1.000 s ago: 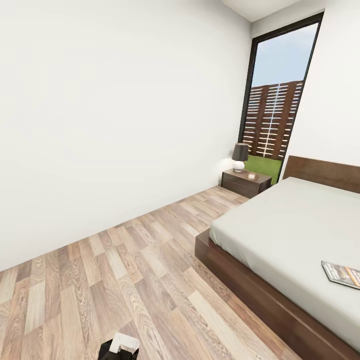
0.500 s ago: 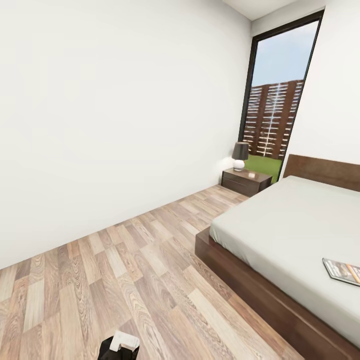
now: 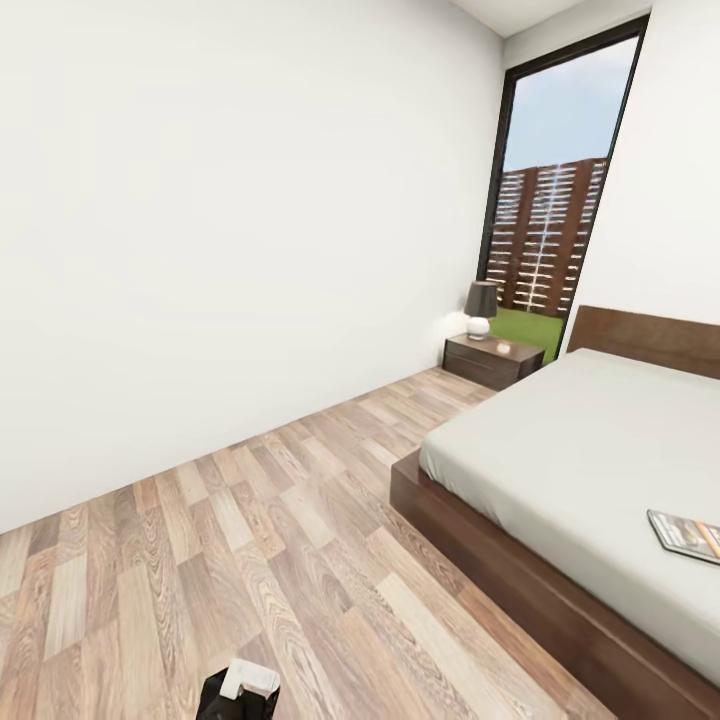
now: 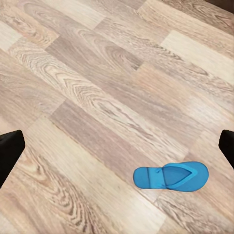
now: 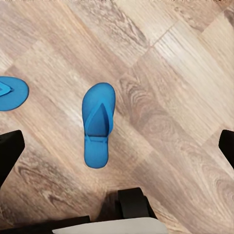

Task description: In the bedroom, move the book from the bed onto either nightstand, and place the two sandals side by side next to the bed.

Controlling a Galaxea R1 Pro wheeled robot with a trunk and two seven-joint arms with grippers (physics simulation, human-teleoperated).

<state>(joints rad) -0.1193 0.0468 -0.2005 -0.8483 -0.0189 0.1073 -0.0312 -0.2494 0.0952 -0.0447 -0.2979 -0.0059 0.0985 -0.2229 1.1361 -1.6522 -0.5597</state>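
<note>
On the pale grey mattress of the large low bed (image 3: 560, 440), close to its near side edge, lies the small thin paperback book with a dark cover and orange lettering (image 3: 688, 532), flat and partly cut off by the picture's border. It should be light and somewhat floppy, so a pinch across one free edge or the spine looks the sensible hold; a flat book on a soft mattress may be awkward to get a finger under. Beyond the bed's far corner, against the wall by the tall dark-framed window (image 3: 555, 190), stands the low dark brown wooden nightstand (image 3: 492, 362) carrying a small lamp (image 3: 480, 310).

The two flat bright blue flip-flop sandals rest on the light wood-plank floor (image 3: 250, 530), apart and pointing different ways: one (image 5: 99, 123) under the right gripper (image 5: 117, 151), the other (image 4: 170, 175) beneath the left gripper (image 4: 117, 148). Both are probably light, rubbery and bendy; the sole's edge offers the surest grip.

Both arms hang low, their grippers aimed down at the floor, fingers spread wide and holding nothing.
</note>
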